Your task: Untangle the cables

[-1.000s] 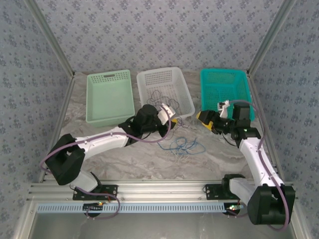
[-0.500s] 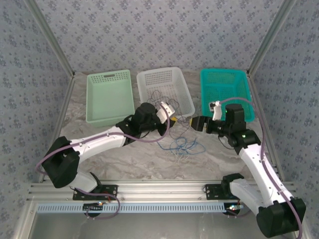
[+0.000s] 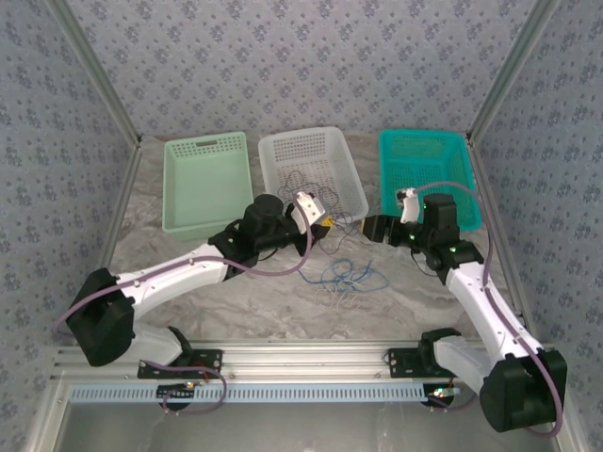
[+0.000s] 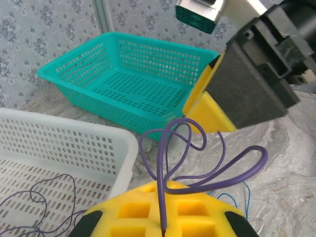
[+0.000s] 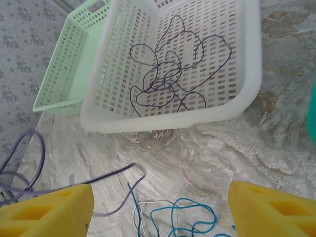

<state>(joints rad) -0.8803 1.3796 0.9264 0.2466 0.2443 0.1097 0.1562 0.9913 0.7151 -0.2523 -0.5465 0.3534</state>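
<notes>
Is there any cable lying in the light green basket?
No, the light green basket shows a bare floor; the dark cable coil lies in the white basket beside it.

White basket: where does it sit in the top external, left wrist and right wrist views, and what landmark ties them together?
Top external: white basket at centre back, the middle of three baskets.
Left wrist: white basket at lower left, one rim corner toward the lens.
Right wrist: white basket at upper centre, running off the top edge.
Shared landmark: the dark cable lying loosely looped inside it.
</notes>
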